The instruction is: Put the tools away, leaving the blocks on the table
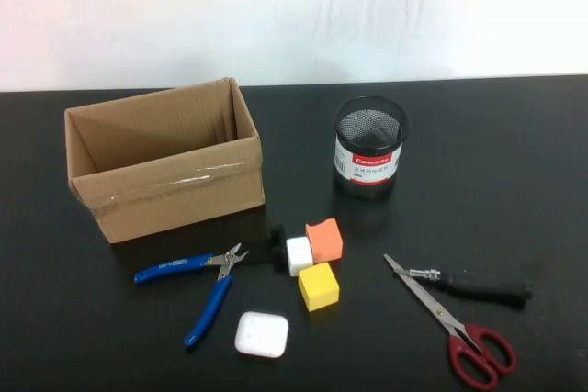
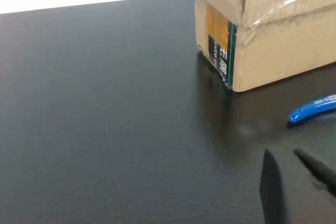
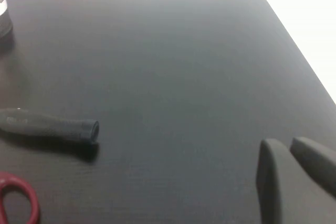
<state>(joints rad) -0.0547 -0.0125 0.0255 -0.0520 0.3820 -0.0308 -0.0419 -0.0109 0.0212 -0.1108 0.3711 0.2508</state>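
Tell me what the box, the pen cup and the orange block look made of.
Box: brown corrugated cardboard, matte, with glossy clear tape on the front. Pen cup: black mesh, probably metal, see-through grid wall. Orange block: looks like foam, matte with soft edges.

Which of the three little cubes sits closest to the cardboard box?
The white cube, the smallest. It lies nearer the cardboard box than the orange cube beside it or the yellow cube in front.
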